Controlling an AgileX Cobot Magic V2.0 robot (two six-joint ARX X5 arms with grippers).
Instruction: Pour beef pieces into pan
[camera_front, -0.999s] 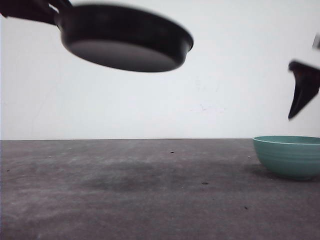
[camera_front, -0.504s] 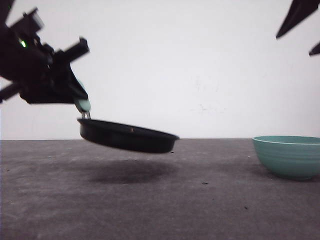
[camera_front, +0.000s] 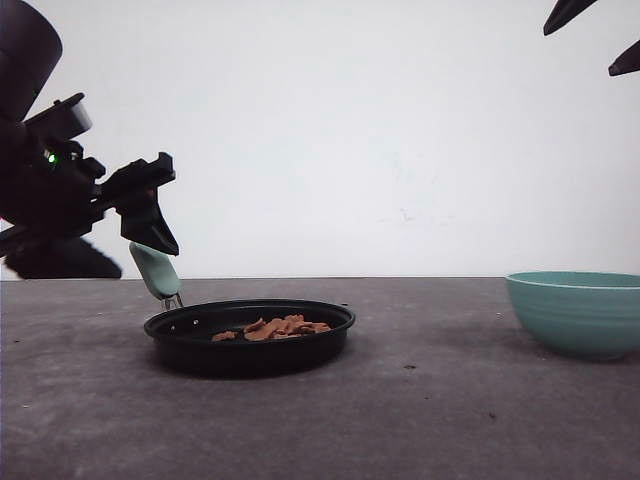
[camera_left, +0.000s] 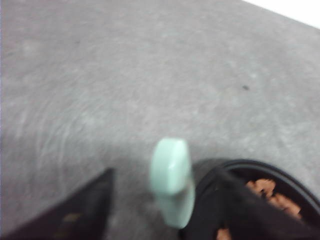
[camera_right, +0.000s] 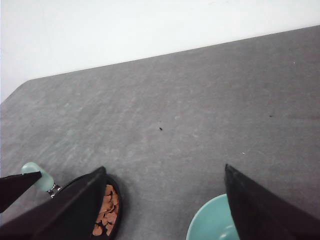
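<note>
1. Beef pieces (camera_front: 273, 328): small reddish-brown heap lying inside the pan (camera_front: 250, 337), spread over its floor, right of centre in the front view; also seen in the right wrist view (camera_right: 104, 210) and blurred in the left wrist view (camera_left: 272, 195).
2. Pan: shallow, black, sits flat on the grey table (camera_front: 420, 420), left of centre. Its mint-green handle (camera_front: 155, 270) sticks up and to the left off the rim.
3. Left gripper (camera_front: 150, 205): just above the handle top, angled down toward it. In the left wrist view the fingers (camera_left: 85, 210) stand wide apart, one on each side of the handle (camera_left: 172, 187), with table showing between finger and handle on one side; contact on the other side cannot be told through the blur. Jaws wide, nothing clamped.
4. Left arm: black, comes in from the left edge, wrist tilted down, green light on its body.
5. Right gripper (camera_front: 595, 38): high at the top right corner, well above the table, only finger tips visible. Right wrist view shows its fingers (camera_right: 260, 210) spread wide, nothing between them.
6. Teal bowl (camera_front: 575, 312): on the table at far right, well apart from the pan, upright.
</note>
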